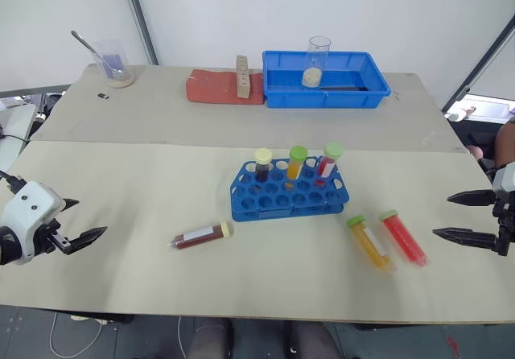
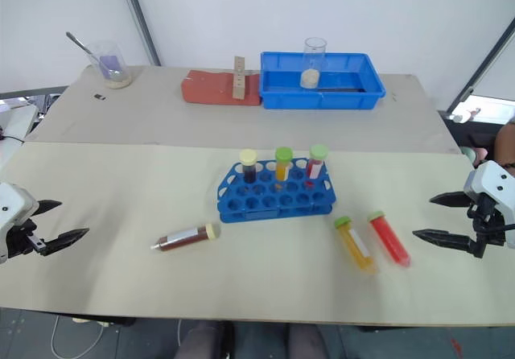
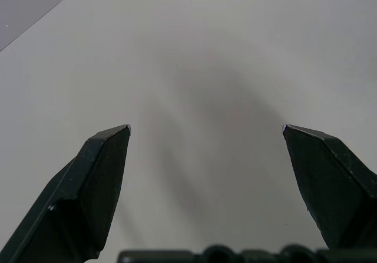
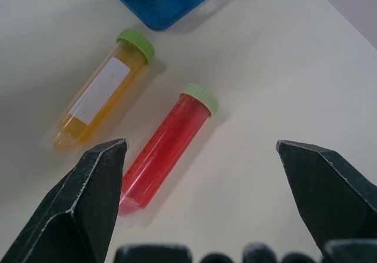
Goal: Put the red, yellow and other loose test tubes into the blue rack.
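The red tube lies on the desk at four o'clock from the blue rack, just beside the yellow-orange tube; the dark tube lies at eight o'clock. Take the red one first: your right end effector is nearest, spread wide and empty. Close across its middle without nudging its neighbour. Three capped tubes already stand in the rack. Your left end effector is likewise spread wide and empty.

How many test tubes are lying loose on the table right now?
3: the dark red-brown tube left of the blue rack; the yellow-orange tube and red tube side by side to its right.
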